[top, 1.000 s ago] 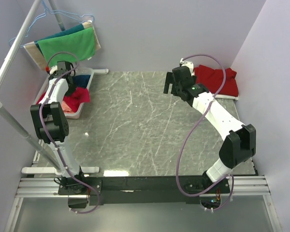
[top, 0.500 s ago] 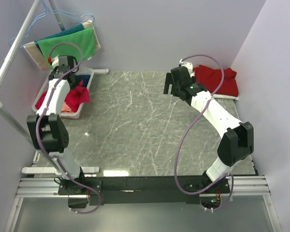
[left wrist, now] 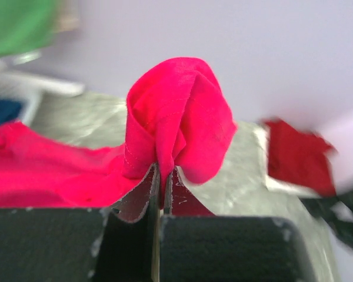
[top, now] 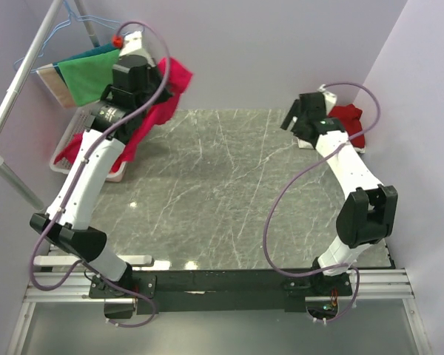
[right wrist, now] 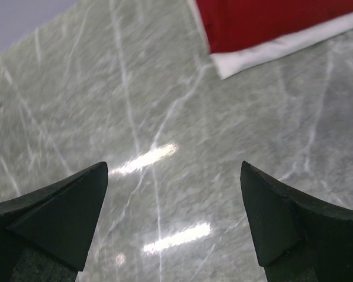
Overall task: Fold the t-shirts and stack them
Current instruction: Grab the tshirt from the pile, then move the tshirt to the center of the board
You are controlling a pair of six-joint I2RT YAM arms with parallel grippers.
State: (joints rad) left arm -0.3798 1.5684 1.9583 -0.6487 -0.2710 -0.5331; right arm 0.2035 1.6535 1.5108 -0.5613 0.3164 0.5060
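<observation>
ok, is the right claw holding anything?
No, the right claw stands wide open above the bare tabletop, with nothing between its fingers.

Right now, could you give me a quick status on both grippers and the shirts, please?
Left gripper shut on pink-red t-shirt, held high, tail trailing to basket. Right gripper open, empty, near maroon t-shirt. Nothing in the way.
</observation>
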